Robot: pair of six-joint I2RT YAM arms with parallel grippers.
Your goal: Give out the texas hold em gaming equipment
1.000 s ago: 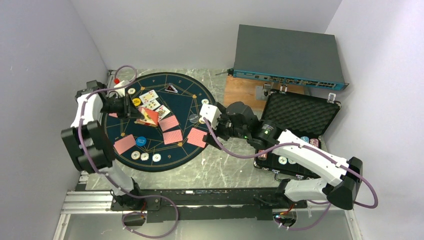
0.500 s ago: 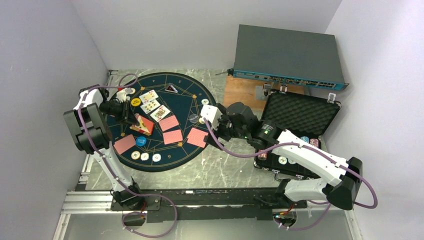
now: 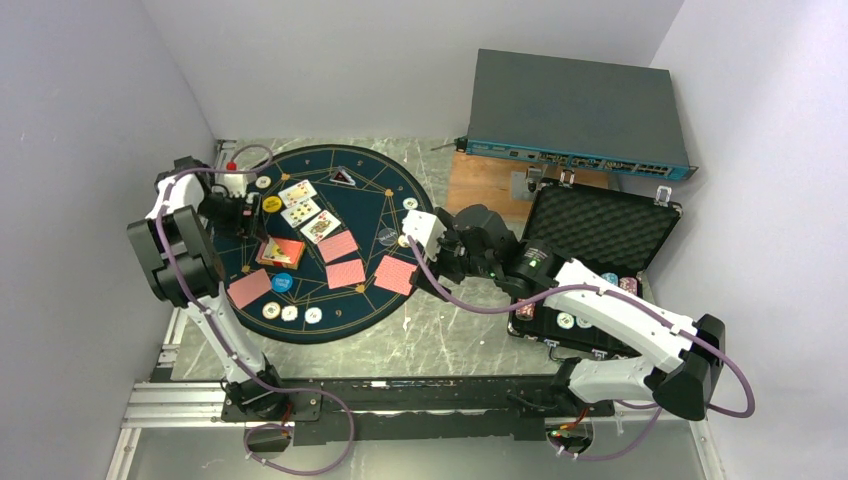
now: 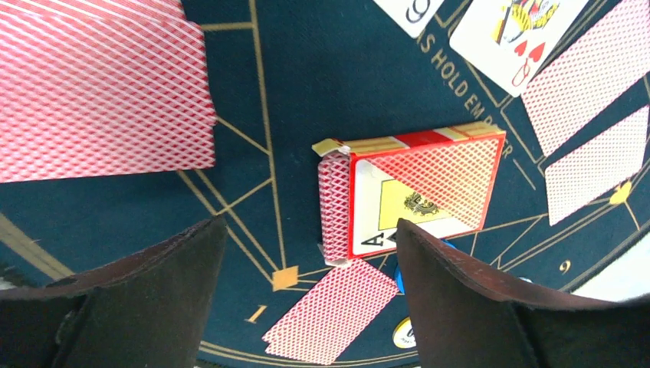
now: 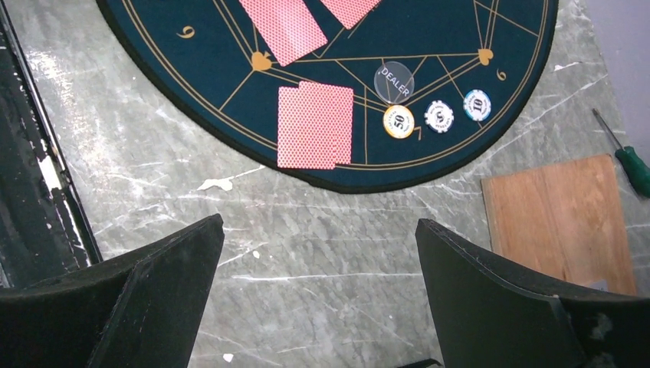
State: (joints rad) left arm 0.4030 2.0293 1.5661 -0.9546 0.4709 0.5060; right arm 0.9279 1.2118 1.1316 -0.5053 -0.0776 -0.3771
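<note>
A red playing-card box [image 4: 418, 192] with an ace on its face lies flat on the round navy mat [image 3: 370, 190], flap end toward my left gripper [image 4: 310, 225]. That gripper [image 3: 240, 215] is open just above the mat, holding nothing, its tips a little short of the box [image 3: 281, 251]. Red-backed cards [image 3: 346, 272] and three face-up cards [image 3: 303, 211] are spread on the mat, with a blue disc [image 3: 282, 283], a yellow disc [image 3: 272, 204] and small chips [image 3: 290, 313]. My right gripper [image 5: 318, 222] is open over bare marble beside the mat's right edge [image 3: 432, 262].
A red-backed pair [image 5: 314, 124], a clear dealer button [image 5: 394, 80] and three chips [image 5: 439, 116] lie near the mat's rim. A black foam-lined case [image 3: 600, 230] stands open at right with chips in it. A wooden board [image 5: 563, 215], a screwdriver [image 5: 632, 165] and a grey rack unit [image 3: 575, 110] are behind.
My left gripper held the card box tilted above the mat, lowered it, then opened and drew back left; the box now lies flat. The right arm has not moved.
</note>
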